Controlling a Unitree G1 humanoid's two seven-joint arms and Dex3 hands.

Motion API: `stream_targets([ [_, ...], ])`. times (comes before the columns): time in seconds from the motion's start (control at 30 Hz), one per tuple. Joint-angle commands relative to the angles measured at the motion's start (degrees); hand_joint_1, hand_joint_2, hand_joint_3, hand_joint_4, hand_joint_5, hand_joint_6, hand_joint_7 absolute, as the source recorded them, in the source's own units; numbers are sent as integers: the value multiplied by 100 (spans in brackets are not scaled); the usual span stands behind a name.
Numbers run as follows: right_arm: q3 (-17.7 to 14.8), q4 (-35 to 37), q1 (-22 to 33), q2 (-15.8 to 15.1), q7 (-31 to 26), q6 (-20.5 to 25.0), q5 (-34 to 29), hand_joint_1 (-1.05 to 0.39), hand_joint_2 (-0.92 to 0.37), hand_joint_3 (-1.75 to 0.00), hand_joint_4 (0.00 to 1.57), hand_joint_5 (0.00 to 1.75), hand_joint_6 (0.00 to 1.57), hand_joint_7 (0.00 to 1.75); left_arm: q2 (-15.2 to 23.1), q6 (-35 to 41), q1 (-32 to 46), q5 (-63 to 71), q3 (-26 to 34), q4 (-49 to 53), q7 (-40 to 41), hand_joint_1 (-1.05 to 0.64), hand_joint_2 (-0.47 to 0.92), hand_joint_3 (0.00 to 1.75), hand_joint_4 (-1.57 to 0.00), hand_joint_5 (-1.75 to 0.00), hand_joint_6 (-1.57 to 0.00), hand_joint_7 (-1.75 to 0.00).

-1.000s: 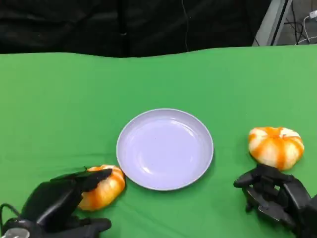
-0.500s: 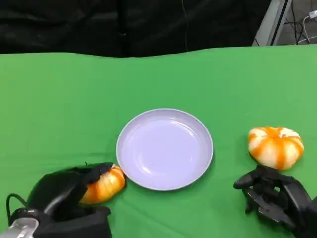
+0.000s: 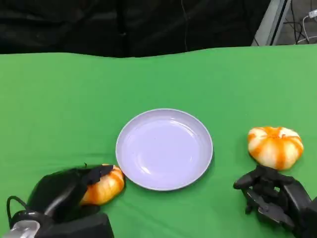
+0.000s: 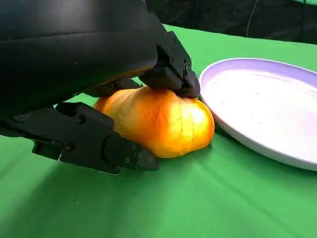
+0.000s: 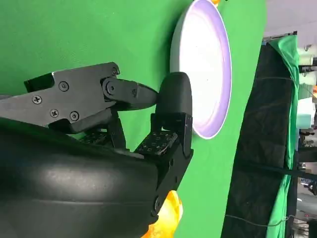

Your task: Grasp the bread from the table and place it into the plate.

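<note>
Open around the bread (image 3: 103, 185) just beside the plate (image 3: 164, 148), the left hand (image 3: 62, 191); right hand (image 3: 275, 196) curled, holding nothing.

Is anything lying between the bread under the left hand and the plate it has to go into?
Nothing visible does. The bread, not yet held by the left hand, sits right beside the plate rim. The second bread lies to the right of the plate.
</note>
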Motion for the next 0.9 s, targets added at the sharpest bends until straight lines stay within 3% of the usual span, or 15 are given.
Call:
stream_targets([
  [0.03,-11,61,67,-85,15,100,37,-27,-92,-44,65,175,75,105,117,189,99,1,-39,154,-68,3,92,10,-79,-6,-70,-5],
  [0.1,-10,57,67,-83,5,103,34,-27,-92,-44,65,174,75,105,94,209,87,21,-30,187,27,0,92,12,-92,-12,-81,-8],
  [0.2,-12,65,61,-78,-4,100,33,-28,-92,-43,65,174,76,105,60,245,81,101,-33,218,269,-8,92,11,-119,-29,-112,-11],
  [0.23,-9,67,60,-79,-6,94,27,-28,-92,-43,65,174,76,105,46,219,83,110,-29,251,401,-9,92,9,-117,-45,-120,-8],
  [0.3,-5,69,59,-79,-9,86,23,-27,-92,-44,65,174,76,105,21,144,80,139,-34,337,710,-11,92,8,-90,-129,-133,-5],
  [0.4,-14,68,55,-70,19,101,53,-27,-92,-44,65,175,75,105,10,173,58,211,-72,401,947,-13,92,6,-74,-167,-136,-4],
  [0.7,-1,89,44,-70,-53,86,6,-28,-92,-43,64,174,76,104,-6,314,106,162,-63,249,985,-16,89,2,-69,-175,-138,-6],
  [0.8,-12,90,40,-61,-6,119,45,-29,-92,-43,65,175,76,104,137,570,518,297,-4,-672,727,-15,90,3,-68,-175,-140,-8],
  [0.9,-12,93,38,-62,2,123,53,-29,-92,-42,65,175,75,105,158,712,628,326,1,-930,627,-14,91,2,-68,-175,-139,-10],
])
